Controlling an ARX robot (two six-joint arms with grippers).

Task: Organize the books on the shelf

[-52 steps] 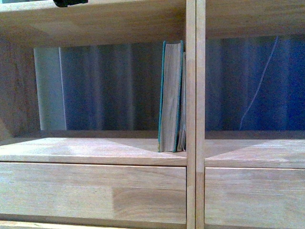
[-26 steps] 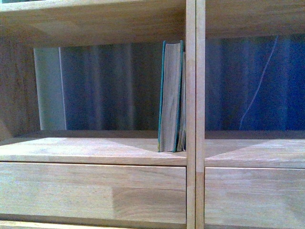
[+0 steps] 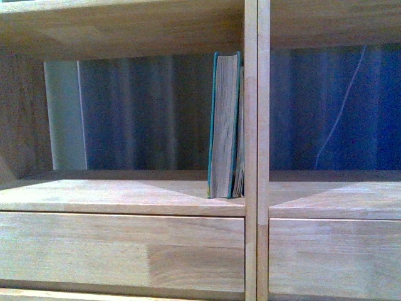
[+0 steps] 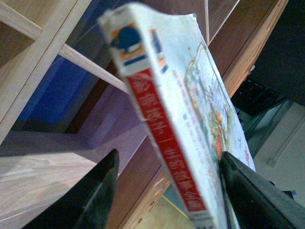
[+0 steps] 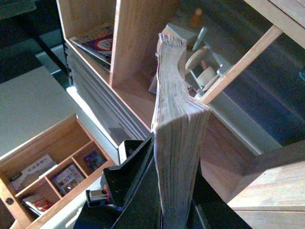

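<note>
Front view first, and the shelf [image 3: 125,197] fills our frame, pale wood all over. Just right of centre stands the teal-covered book [image 3: 223,125], upright on the board of the left compartment with its page edges facing us. A thinner book [image 3: 240,135] is squeezed in between it and the central divider [image 3: 257,150]. Along the bottom we have plain drawer fronts [image 3: 119,248], one on each side of the divider. A blue backdrop [image 3: 144,113] shows through the open compartments. Neither arm appears here.

Over to the left wrist view. The white paperback [image 4: 181,109] runs from the upper left of the frame down to the lower right, its red lettered spine turned to us. It sits between the black fingers [image 4: 81,200] of the left claw [image 4: 169,160]. The finger at lower right touches the cover, while the one at lower left stands clear of the spine. Whether that claw truly grips the paperback, we cannot tell.

Right wrist view now. The right claw [image 5: 171,200] is clamped on a thick book [image 5: 176,124] that rises from bottom centre, its greyish pages bowed near the top and its cover hidden from us. Magazines [image 5: 97,45] lie in a wooden compartment at upper left. A low wooden box [image 5: 52,167] with small compartments sits at lower left.
</note>
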